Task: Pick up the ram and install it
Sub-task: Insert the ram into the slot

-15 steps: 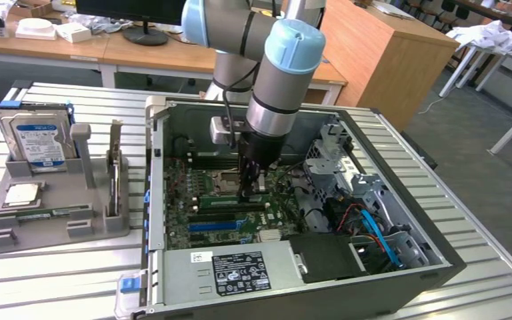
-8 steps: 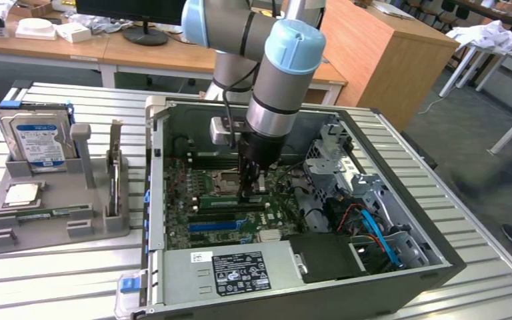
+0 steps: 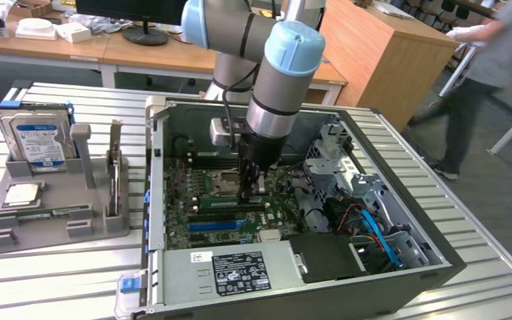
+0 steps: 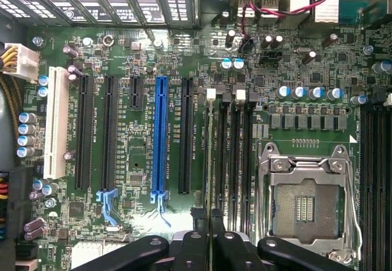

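Inside the open computer case, my gripper hangs low over the motherboard. It is shut on the ram, a thin green stick lying level just above the board. In the wrist view I see the ram edge-on, as a narrow line running away from my gripper. The black fingers press on it from both sides. The stick lines up with the first of the black memory slots, beside a white latch. I cannot tell whether it is seated in the slot.
An empty processor socket lies beside the memory slots, and a blue expansion slot on their other side. At the exterior view's left, a grey fixture holds a hard drive and a square silver chip. A person stands at the far right.
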You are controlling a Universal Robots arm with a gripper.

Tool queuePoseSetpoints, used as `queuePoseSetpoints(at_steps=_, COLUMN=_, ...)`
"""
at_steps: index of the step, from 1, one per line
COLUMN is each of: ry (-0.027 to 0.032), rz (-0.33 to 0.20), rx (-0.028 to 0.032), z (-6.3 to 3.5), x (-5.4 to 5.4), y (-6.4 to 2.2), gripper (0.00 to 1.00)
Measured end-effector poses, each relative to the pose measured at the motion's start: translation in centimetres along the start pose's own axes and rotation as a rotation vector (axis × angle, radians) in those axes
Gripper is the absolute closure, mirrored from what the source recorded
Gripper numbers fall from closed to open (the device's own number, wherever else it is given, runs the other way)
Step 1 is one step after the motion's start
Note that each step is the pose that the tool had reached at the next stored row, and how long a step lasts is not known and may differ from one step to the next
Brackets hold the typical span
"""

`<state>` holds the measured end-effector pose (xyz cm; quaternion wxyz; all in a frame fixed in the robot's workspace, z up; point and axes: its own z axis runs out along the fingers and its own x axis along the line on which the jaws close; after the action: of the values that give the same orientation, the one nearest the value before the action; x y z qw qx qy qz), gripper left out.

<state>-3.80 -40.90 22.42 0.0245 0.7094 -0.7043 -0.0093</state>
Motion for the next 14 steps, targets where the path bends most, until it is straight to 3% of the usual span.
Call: queuePoseSetpoints(at_steps=14, ry=-0.0001, rz=0.0, rx=0.0001, z=0.09, x=-0.01, y=0.34, gripper=0.87)
